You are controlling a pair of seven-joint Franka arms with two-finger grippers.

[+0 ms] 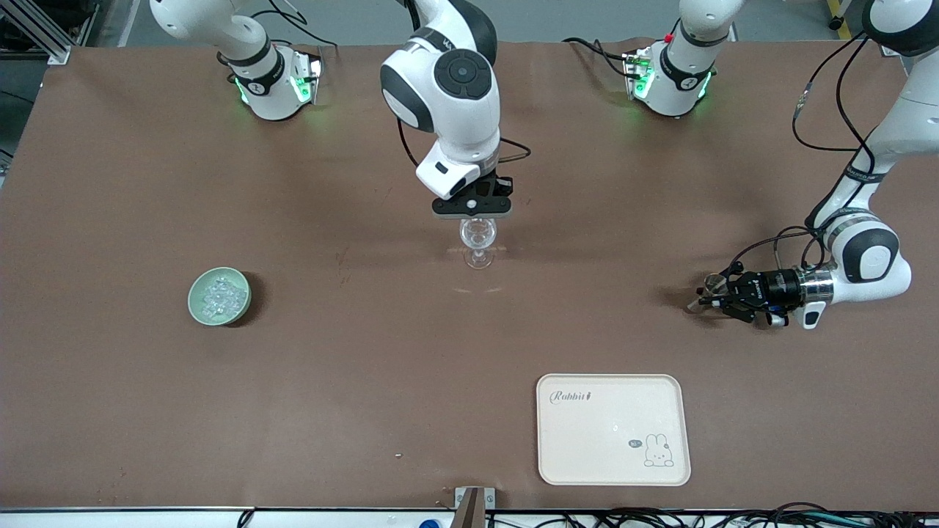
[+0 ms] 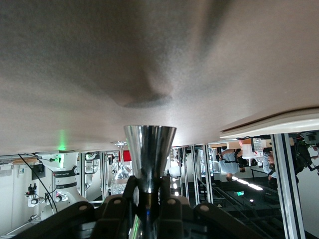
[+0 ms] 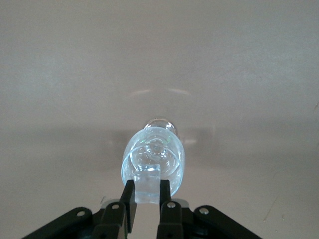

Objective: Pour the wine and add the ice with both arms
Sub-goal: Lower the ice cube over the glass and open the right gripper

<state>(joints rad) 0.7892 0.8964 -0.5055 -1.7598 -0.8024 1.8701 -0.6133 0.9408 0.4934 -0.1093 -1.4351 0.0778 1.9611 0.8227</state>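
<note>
1. Nearest the front camera lies a cream rabbit tray [image 1: 613, 429], bare, on the brown bench [image 1: 367, 367].
2. Toward the right arm's end of the bench sits a green bowl [image 1: 219, 295] heaped with the ice [image 1: 218, 294], well apart from everything else.
3. Mid-bench, the wine glass [image 1: 477, 240] stands upright; the right hand [image 1: 473, 207] comes down from above, and in the right wrist view its fingers [image 3: 128, 203] hold a clear ice cube above the glass's mouth.
4. Toward the left arm's end, the left hand [image 1: 706, 299] lies low over the bench, turned sideways and clenched on a shiny metal cone-shaped cup [image 2: 149, 155], probably a jigger, whose flared mouth points down toward the bench.
5. Judged step: putting an ice cube into the glass while the left hand sets the cup down. Doing it well means the right hand centres the ice over the glass and lets it go without knocking the glass, while the left hand sets the cup down on the bench without tipping it over.
6. No ice shows in the glass; that part seems not yet done.
</note>
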